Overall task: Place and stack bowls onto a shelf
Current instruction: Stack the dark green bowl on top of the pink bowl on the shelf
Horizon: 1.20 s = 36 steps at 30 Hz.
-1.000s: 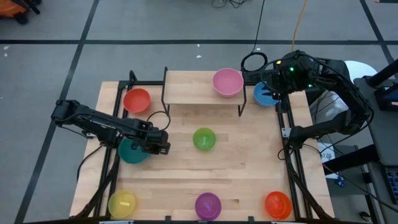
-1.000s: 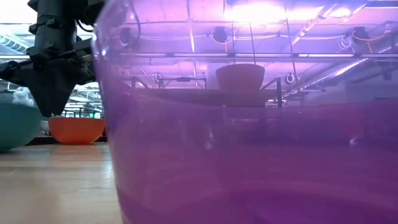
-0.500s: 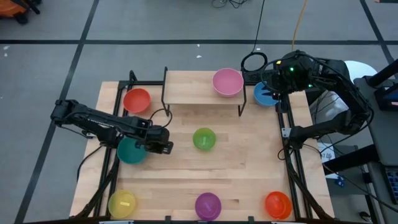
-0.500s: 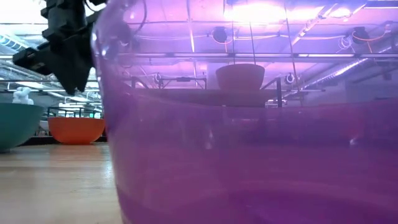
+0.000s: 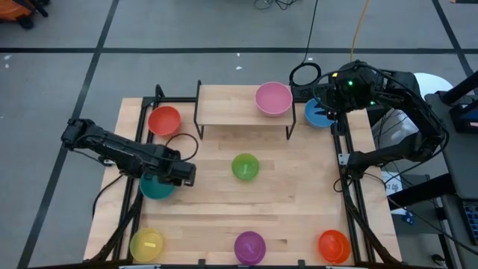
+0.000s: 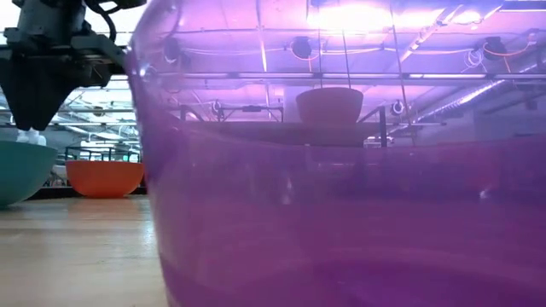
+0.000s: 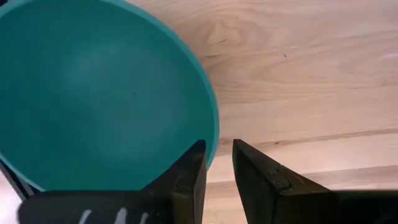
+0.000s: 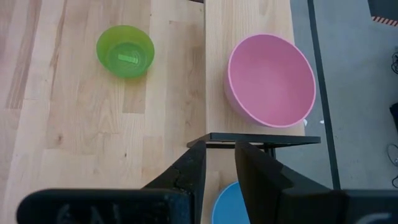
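The shelf [image 5: 231, 104] stands at the table's far side, with the pink bowl [image 5: 273, 99] resting on its right end. The teal bowl [image 5: 153, 187] sits on the table at the left. My left gripper [image 5: 181, 173] hovers over the teal bowl's right rim [image 7: 213, 134], fingers a narrow gap apart and pointing down, one over the inside and one outside. In the low view it [image 6: 34, 126] ends just above the teal bowl [image 6: 17, 170]. My right gripper [image 5: 327, 104] waits above the blue bowl [image 5: 317, 114], a narrow gap between its fingers [image 8: 219, 155].
The green bowl [image 5: 245, 167] sits mid-table and the red bowl [image 5: 164, 120] left of the shelf. The yellow bowl [image 5: 146, 244], purple bowl [image 5: 249, 246] and orange bowl [image 5: 334, 245] line the near edge. The purple bowl [image 6: 341, 213] fills the low view. Black frame rails run along both table sides.
My left gripper has risen a little, then gone toward the table's left edge and come over the teal bowl's right rim. The bowls have stayed where they were.
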Motion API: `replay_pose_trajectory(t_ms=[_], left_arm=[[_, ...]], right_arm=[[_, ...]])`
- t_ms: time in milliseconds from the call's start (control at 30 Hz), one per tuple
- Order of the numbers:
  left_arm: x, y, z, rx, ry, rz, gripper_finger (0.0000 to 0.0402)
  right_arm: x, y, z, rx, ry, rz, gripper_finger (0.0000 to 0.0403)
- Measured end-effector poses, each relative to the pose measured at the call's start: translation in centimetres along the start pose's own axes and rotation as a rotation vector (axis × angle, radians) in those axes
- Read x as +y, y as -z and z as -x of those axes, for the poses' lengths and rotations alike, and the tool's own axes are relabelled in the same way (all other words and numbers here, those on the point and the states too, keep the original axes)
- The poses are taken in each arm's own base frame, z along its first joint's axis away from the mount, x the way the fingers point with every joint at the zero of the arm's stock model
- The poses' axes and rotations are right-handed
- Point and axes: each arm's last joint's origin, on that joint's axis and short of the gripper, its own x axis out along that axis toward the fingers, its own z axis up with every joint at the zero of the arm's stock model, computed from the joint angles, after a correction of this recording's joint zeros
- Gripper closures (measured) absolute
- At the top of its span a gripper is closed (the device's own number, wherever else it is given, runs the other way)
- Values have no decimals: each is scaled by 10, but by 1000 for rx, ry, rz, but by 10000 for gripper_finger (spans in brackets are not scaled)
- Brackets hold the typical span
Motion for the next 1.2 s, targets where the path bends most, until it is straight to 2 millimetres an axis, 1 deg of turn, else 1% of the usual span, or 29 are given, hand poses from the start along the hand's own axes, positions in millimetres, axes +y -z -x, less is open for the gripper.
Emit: replay_pose_trajectory(t_ms=[200, 367, 500, 600, 800, 967, 1200], left_arm=[[2, 7, -3, -3, -17, 28, 316], [5, 10, -10, -8, -39, 61, 316], [4, 13, -16, 6, -8, 70, 316], [2, 15, -16, 11, 9, 62, 316], [5, 15, -17, 5, -18, 64, 316], [2, 15, -21, 1, -35, 67, 316], [-4, 14, -33, -11, -95, 40, 316]], right_arm=[[0, 0, 0, 0, 0, 0, 325], [0, 0, 0, 0, 0, 0, 325], [0, 0, 0, 0, 0, 0, 325], [0, 0, 0, 0, 0, -1, 325], [0, 0, 0, 0, 0, 0, 325], [0, 0, 0, 0, 0, -1, 325], [0, 0, 0, 0, 0, 0, 325]])
